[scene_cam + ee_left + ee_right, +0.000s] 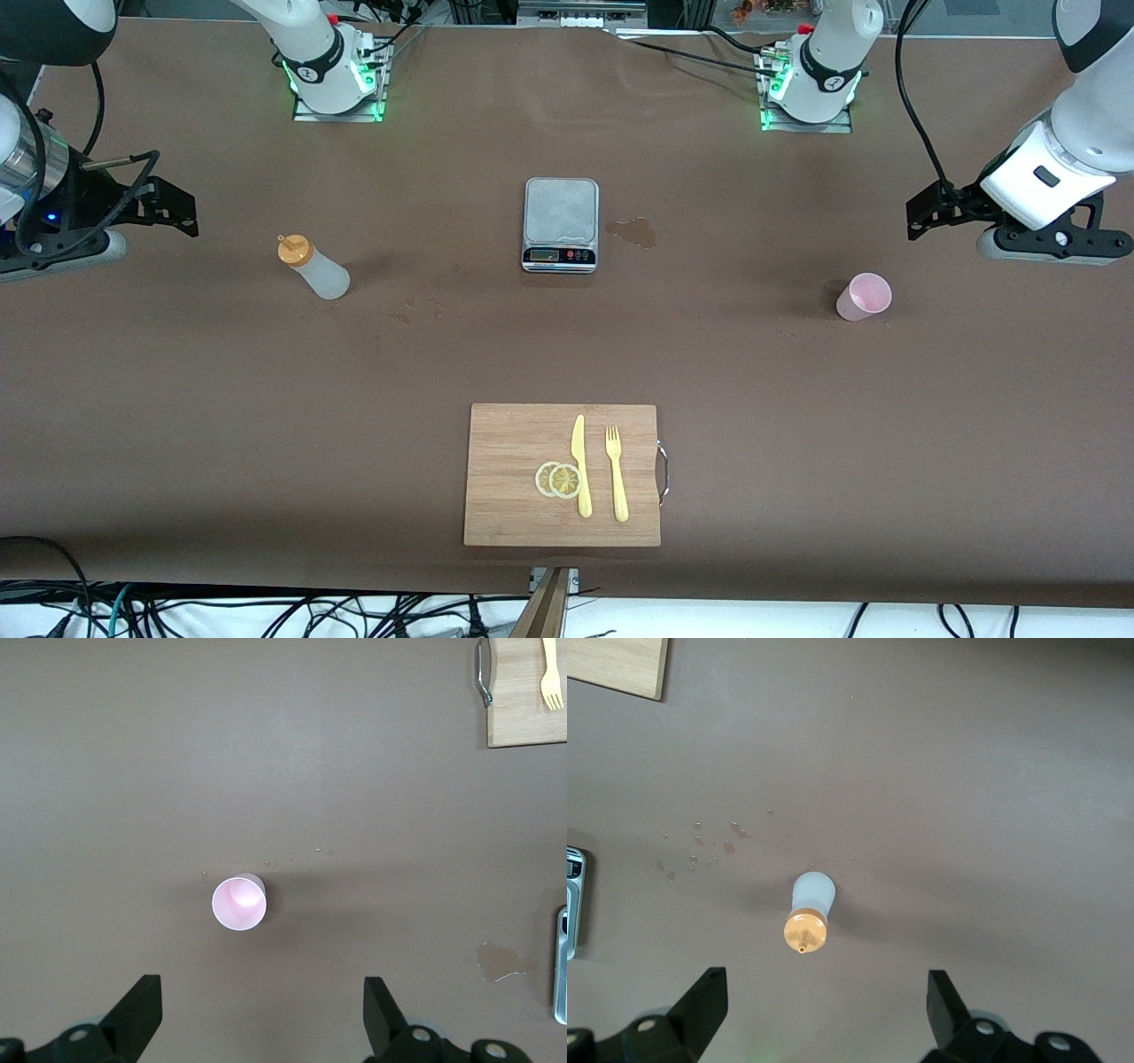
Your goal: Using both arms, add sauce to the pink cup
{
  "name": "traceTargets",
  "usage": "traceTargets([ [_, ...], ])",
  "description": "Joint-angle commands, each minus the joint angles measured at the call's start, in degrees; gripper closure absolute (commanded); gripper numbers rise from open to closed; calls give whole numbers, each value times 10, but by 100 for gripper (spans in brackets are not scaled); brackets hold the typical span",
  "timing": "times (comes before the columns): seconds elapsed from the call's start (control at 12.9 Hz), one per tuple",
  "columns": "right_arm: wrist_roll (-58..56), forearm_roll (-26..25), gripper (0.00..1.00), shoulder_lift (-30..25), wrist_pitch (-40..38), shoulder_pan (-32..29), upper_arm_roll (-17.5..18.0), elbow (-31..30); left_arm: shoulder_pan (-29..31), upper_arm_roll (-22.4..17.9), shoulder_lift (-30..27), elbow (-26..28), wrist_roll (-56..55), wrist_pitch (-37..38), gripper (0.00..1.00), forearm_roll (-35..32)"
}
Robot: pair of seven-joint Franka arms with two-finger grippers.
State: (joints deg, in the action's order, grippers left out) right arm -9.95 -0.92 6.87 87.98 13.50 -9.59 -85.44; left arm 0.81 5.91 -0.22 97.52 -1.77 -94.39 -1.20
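The sauce bottle, whitish with an orange nozzle cap, stands upright on the brown table toward the right arm's end. It also shows in the right wrist view, seen from above. My right gripper hangs open and empty over the table beside the bottle, apart from it. The pink cup stands upright and looks empty toward the left arm's end, and it shows in the left wrist view. My left gripper hangs open and empty over the table beside the cup, apart from it.
A grey kitchen scale sits mid-table with a wet stain beside it. A wooden cutting board near the front edge holds a yellow knife, a fork and lemon slices. Small droplets mark the table.
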Motion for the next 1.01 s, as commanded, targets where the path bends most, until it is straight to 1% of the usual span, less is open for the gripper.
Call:
traceTargets([
  [0.0,-2,0,0,-2,-4,-2,-1,8,0,0,7,-18,-2,18,0,9],
  [0.23,-7,-3,0,-2,-5,0,1,7,0,-1,7,-20,0,33,0,12],
  [0.7,-5,7,0,-12,-8,-1,2,1,-4,0,12,-29,1,57,0,12],
  [0.93,-2,16,0,-14,-19,-1,1,-1,-4,0,24,-29,-3,74,0,12],
])
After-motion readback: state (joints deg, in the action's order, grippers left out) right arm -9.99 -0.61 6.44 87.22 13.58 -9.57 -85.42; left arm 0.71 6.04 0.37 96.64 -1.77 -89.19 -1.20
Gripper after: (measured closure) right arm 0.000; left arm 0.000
